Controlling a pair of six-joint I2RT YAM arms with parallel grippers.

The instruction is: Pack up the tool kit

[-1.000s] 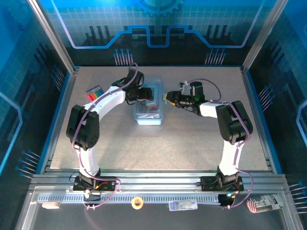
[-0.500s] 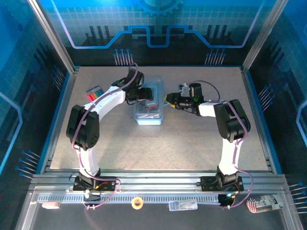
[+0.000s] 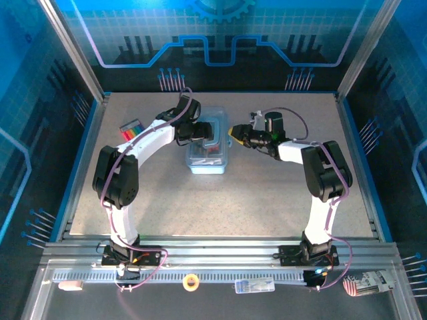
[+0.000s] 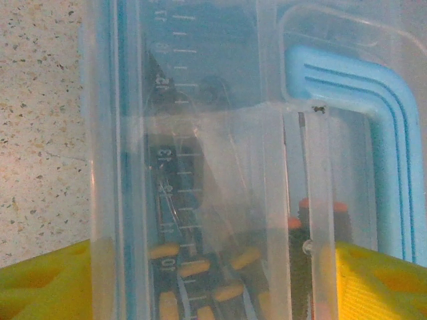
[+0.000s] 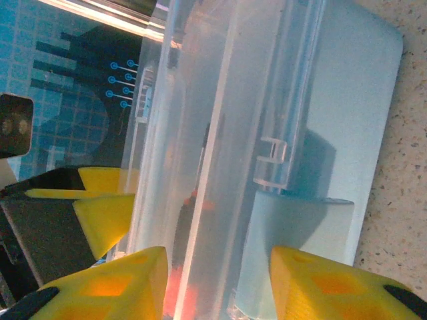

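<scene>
Left hand (image 4: 212, 283) and right hand (image 5: 215, 273) straddle opposite sides of the tool case (image 3: 207, 163), fingers apart; grip cannot be told.

The tools (image 4: 200, 270) inside the clear case (image 4: 200, 133) show orange and black parts through its plastic. The case runs off both wrist views' edges. Whether the left gripper (image 3: 212, 131) or the right gripper (image 3: 233, 133) actually clamps the case is unclear.

Clear plastic kit case (image 3: 207, 157) (blue handle (image 4: 373, 133)) mid-table; ruler (image 4: 167, 160) scale on lid
</scene>
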